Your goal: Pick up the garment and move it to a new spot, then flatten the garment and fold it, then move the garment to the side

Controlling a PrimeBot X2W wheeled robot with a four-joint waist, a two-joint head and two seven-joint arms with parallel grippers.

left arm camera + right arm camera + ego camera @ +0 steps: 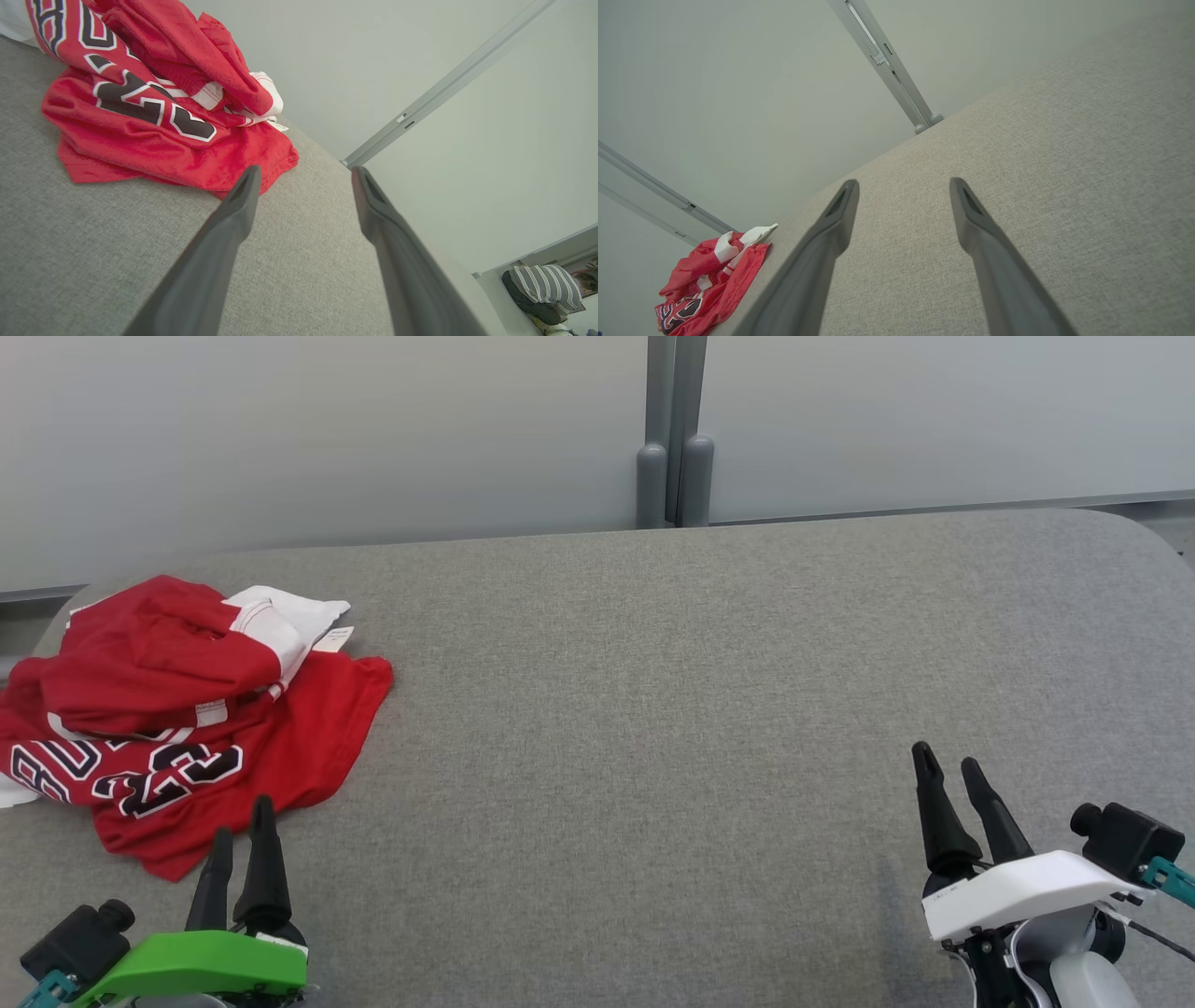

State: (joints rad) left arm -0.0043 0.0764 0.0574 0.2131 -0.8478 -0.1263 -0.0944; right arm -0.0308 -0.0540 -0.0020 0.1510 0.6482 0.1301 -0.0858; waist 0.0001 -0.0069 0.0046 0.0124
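Loosely heaped, the garment (187, 709) lies on the table (653, 709) near its far left corner, as the robot sees it. It is a red jersey with white trim and dark, white-edged lettering and numerals across its lower fold. A red layer is bunched on top, and a white panel shows on the side toward the table's middle. A small white label (334, 637) sticks out there onto the grey cloth surface. One red hem spreads flat toward the table's centre, and the other side of the heap reaches the table's left edge.

The left gripper (243, 819), with its green housing, hovers over the table's near left part, just on the near side of the jersey. In the head view its fingertips overlap the lower red hem. The left wrist view shows the fingers above bare grey cloth, with the hem just past the tips. Its two dark fingers stand spread wide and hold nothing.

The right gripper (947, 758), white-housed, is over the table's near right part, well apart from the garment. Its fingers are likewise fully parted, with bare table between them.

Beyond the table's far edge stands a pale wall panel (327, 429), with two grey posts (674, 476) rising behind the middle of that edge.
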